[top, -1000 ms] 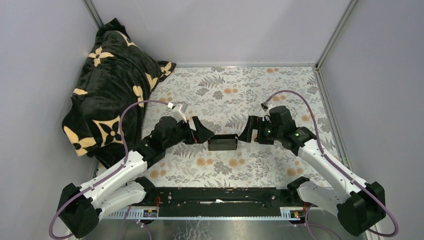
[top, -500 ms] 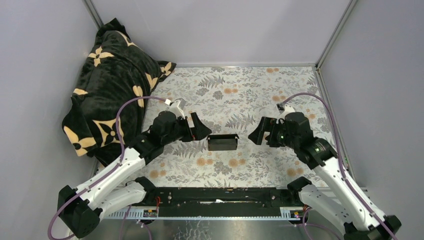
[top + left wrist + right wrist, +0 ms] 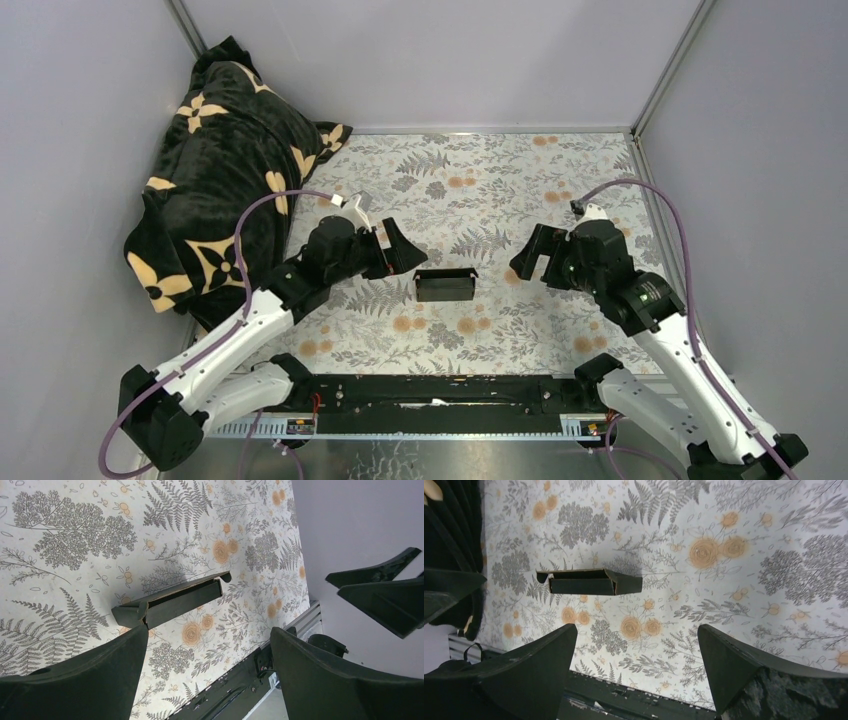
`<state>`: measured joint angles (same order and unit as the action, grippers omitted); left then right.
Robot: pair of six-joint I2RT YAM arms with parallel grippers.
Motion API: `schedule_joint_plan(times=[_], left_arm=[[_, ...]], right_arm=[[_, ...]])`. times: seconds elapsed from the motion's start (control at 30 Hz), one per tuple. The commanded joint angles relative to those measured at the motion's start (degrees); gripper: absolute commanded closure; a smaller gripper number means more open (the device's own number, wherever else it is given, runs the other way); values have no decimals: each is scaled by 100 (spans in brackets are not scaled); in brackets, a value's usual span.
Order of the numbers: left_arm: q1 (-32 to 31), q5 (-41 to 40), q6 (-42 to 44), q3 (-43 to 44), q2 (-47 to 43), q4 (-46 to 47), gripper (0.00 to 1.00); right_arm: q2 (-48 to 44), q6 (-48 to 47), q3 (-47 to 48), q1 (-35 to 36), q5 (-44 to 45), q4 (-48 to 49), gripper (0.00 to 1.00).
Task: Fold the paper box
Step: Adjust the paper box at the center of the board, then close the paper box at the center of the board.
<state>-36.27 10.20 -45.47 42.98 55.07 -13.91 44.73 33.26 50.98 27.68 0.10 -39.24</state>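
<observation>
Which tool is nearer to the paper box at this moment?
Left. The left tool hangs open just off the left end of the paper box, not touching it. The right tool, also open, stands clearly farther off the box's right end.

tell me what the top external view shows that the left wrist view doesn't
Only the top external view: the black flowered blanket at the rear left, plus the left arm and right arm down to their bases. Only the left wrist view: a close side-on look at the paper box, its open top and a folded end flap. Both: the box lying free on the floral table cover, and the left gripper, jaws open, short of it.
</observation>
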Motion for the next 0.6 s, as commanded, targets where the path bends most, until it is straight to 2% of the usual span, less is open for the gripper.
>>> schedule_joint_plan(times=[0.0, 0.07, 0.17, 0.37, 0.57], left_arm=[[50, 148, -171, 237, 178, 137, 2], [50, 37, -65, 389, 298, -56, 2], [50, -43, -20, 381, 283, -54, 2], [50, -18, 293, 765, 502, -530, 2], [51, -193, 741, 620, 45, -577, 2]], right_arm=[[-366, -337, 279, -25, 528, 133, 0], [-525, -537, 142, -15, 572, 294, 0], [-557, -848, 26, -18, 129, 395, 0], [82, -890, 367, -17, -160, 148, 0], [330, -1322, 706, -22, -39, 419, 0]])
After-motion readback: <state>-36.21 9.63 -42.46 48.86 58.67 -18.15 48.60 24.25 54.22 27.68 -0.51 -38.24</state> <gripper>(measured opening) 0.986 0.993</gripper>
